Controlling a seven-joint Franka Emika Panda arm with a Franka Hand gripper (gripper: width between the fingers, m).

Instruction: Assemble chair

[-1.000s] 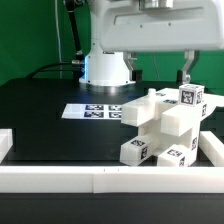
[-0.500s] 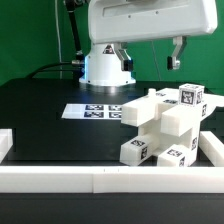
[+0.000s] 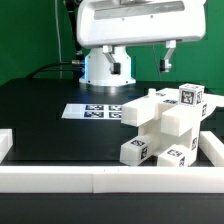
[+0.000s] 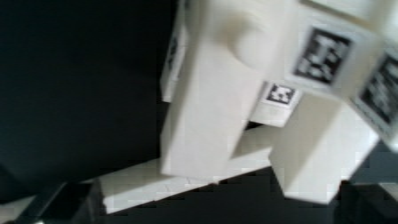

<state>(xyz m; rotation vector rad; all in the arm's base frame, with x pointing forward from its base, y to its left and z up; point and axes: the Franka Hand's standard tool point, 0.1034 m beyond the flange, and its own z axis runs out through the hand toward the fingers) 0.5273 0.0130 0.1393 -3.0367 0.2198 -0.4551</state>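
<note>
The chair (image 3: 165, 125) is a blocky cluster of white parts with black-and-white tags, standing on the black table at the exterior view's right. My gripper (image 3: 166, 58) hangs well above it, apart from it, with two dark fingers (image 3: 168, 55) showing under the white wrist housing. In the wrist view the chair (image 4: 231, 110) lies below as joined white blocks carrying three tags. There my gripper (image 4: 214, 205) stands open, its dark fingertips far apart at the picture's corners, and nothing is held between them.
The marker board (image 3: 95, 110) lies flat behind the chair. A long white border rail (image 3: 100, 180) runs along the front, with shorter rails at the left (image 3: 5, 145) and right (image 3: 212, 150). The robot base (image 3: 105, 68) stands at the back.
My arm has risen and shifted toward the exterior view's left, away from the chair's top. The gripper stays open and the chair has not moved.
</note>
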